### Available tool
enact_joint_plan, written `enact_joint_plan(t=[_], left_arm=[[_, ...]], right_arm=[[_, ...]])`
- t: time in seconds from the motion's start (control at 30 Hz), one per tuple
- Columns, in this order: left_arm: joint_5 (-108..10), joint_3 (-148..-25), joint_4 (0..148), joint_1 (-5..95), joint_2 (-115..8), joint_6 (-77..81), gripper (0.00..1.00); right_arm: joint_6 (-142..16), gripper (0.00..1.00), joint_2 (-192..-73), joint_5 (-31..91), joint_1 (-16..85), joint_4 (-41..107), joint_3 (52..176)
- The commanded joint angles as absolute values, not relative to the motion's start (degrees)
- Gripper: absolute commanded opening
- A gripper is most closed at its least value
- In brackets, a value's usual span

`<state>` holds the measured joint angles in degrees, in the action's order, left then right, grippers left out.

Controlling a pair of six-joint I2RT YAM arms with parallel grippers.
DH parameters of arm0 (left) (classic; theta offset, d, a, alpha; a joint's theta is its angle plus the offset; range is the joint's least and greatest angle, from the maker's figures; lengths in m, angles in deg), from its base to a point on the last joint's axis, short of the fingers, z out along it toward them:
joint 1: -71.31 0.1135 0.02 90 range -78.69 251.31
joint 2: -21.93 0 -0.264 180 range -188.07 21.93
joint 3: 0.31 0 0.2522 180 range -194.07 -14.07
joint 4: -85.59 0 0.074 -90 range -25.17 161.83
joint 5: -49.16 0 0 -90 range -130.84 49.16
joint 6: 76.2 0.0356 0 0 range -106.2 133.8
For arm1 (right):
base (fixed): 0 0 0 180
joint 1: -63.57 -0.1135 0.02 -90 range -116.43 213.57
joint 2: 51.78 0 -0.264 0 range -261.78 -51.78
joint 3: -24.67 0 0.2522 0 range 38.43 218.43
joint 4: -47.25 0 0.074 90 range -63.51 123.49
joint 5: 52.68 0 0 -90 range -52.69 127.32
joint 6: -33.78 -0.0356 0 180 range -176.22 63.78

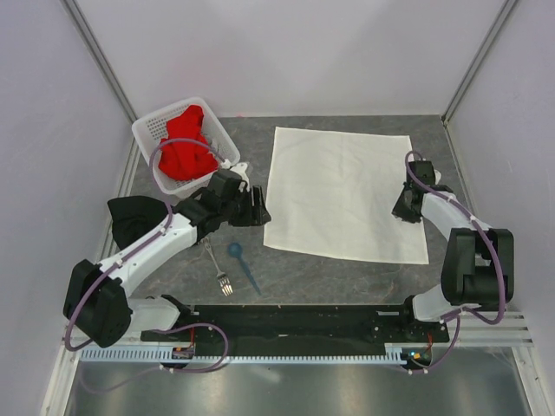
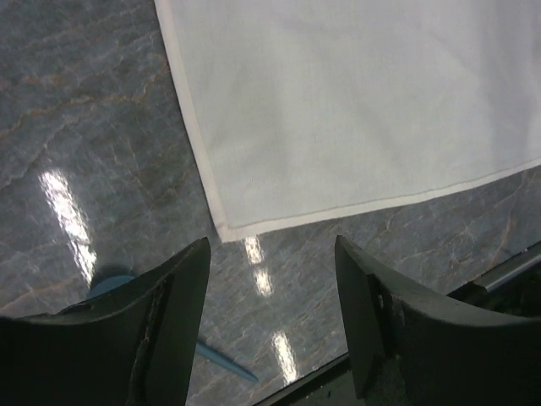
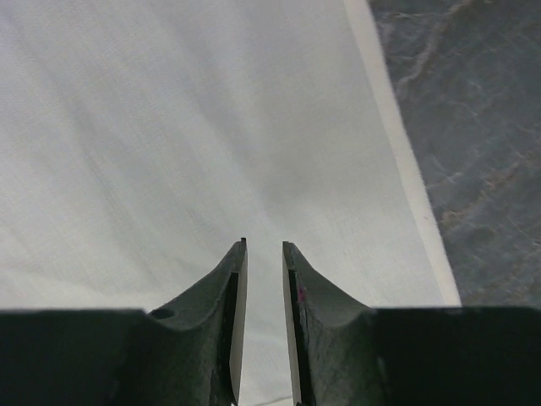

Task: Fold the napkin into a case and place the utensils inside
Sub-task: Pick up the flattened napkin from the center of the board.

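Observation:
The cream-white napkin [image 1: 342, 192] lies spread flat on the table, unfolded. My left gripper [image 1: 258, 211] is beside its near-left corner [image 2: 224, 233], open wide, with the table and the blue spoon's handle showing between its fingers [image 2: 182, 304]. My right gripper [image 1: 404, 208] is over the napkin's right edge. In the right wrist view its jaws [image 3: 264, 245] stand a narrow gap apart above the cloth [image 3: 169, 144], with no fold pinched between them. The silver fork [image 1: 218, 269] and the blue spoon [image 1: 241, 260] lie side by side near the front left; the spoon's handle [image 2: 224, 362] shows under the left gripper.
A white perforated basket [image 1: 147, 130] holding a red cloth [image 1: 185, 143] stands at the back left. A black cloth [image 1: 130, 212] lies left of the left arm. The black rail [image 1: 295, 321] runs along the near edge. Walls enclose the table.

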<state>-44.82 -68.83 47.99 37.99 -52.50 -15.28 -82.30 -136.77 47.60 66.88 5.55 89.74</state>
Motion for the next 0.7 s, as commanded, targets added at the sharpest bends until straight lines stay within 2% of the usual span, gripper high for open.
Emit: enact_joint_plan(t=[0.0,0.17,0.23,0.27,0.33,0.5,0.67], left_arm=[[-50.7,-63.5,51.1,38.4,-48.2,-20.9,0.66],[-51.9,-59.9,53.4,38.4,-45.1,-22.7,0.64],[-50.3,-59.3,53.9,38.4,-44.7,-22.8,0.68],[-49.9,-59.4,53.9,38.4,-44.9,-22.6,0.73],[-49.2,-59.5,53.6,38.6,-45.0,-22.0,0.75],[-48.8,-59.9,53.7,39.4,-44.9,-22.3,0.75],[-49.4,-60.4,53.6,39.4,-45.7,-22.8,0.75]], right_arm=[[-80.7,0.29,-142.0,46.5,64.0,12.7,91.7],[-80.8,0.29,-147.1,46.8,61.6,14.4,95.1],[-80.7,0.29,-148.7,46.4,60.7,14.8,97.0],[-80.8,0.29,-150.2,46.3,60.3,14.8,97.7],[-80.8,0.29,-151.9,46.4,59.4,14.9,99.8],[-81.2,0.29,-157.0,45.9,57.6,14.9,103.5],[-80.6,0.31,-155.8,48.5,57.5,11.5,105.7]])
